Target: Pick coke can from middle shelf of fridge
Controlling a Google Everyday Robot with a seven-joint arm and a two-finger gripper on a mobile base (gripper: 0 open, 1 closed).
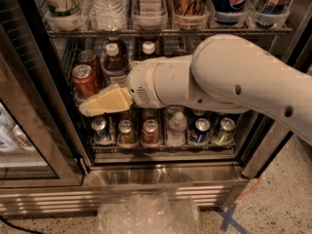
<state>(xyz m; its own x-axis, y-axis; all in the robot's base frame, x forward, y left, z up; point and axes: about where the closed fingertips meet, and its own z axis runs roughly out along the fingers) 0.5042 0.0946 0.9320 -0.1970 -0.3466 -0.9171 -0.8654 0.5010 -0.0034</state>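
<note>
The fridge [161, 177] stands open in front of me. The coke can [85, 80], red with a silver top, stands at the left front of the middle shelf [77, 100], with a second red can [90, 59] behind it. My gripper [87, 110], cream-coloured, is at the shelf's front edge, just below and in front of the coke can. I cannot tell whether it touches the can. My white arm [229, 82] crosses from the right and hides most of the middle shelf. Two brown bottles [114, 57] show above the wrist.
Clear tubs with bottles and cups [148, 11] fill the rack above. Several cans and a water bottle [176, 128] line the bottom rack. The glass door [24, 130] is at the left. A crumpled plastic bag [146, 213] and a blue tape cross [226, 218] lie on the floor.
</note>
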